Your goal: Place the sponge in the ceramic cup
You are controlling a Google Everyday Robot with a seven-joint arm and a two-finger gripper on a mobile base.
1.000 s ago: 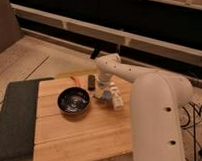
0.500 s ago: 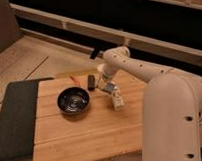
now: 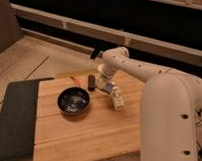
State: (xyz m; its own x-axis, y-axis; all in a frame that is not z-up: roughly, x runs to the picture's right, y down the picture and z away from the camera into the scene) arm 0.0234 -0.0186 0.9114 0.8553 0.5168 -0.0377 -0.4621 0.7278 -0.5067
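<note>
Evidently the gripper [image 3: 113, 95] was found shut, its hold undetermined; a black block [image 3: 90, 82] was noted just beside it, a dark bowl [image 3: 74, 100] near.

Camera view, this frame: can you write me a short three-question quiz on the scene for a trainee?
1. True or false: the dark bowl stands on the wooden table.
2. What lies over the table's end at the left of the picture? A) a dark mat B) a white plate C) a red towel
3. The gripper is low over the middle of the table. Which is nearer to it, the bowl or the small black block?
Key: 1 true; 2 A; 3 the block.
</note>
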